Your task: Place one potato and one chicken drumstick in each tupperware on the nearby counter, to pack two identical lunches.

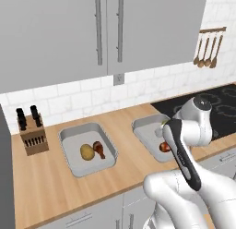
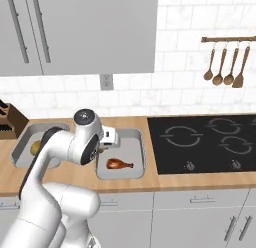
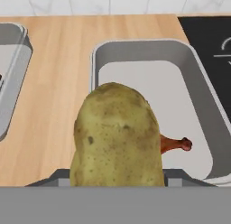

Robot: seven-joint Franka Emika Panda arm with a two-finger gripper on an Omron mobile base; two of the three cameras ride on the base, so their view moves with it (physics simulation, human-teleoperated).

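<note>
End effector [image 3: 117, 182] gripping a potato [image 3: 116, 137] above the right tupperware [image 3: 198, 83] with one drumstick [image 2: 119, 164] inside; left tupperware [image 1: 69, 135] holds potato plus drumstick.

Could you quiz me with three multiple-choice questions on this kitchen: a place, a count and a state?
1. Where is the wooden knife block?
A. on the stove
B. left of both containers
C. in a cabinet

2. How many utensils hang on the wall rack?
A. two
B. four
C. six

3. What is the tool doing?
A. holding a potato
B. holding a spoon
C. hanging empty

Answers: B, it stands at the counter's left end; B, four wooden utensils hang there; A, the potato sits gripped above the right tupperware.
</note>
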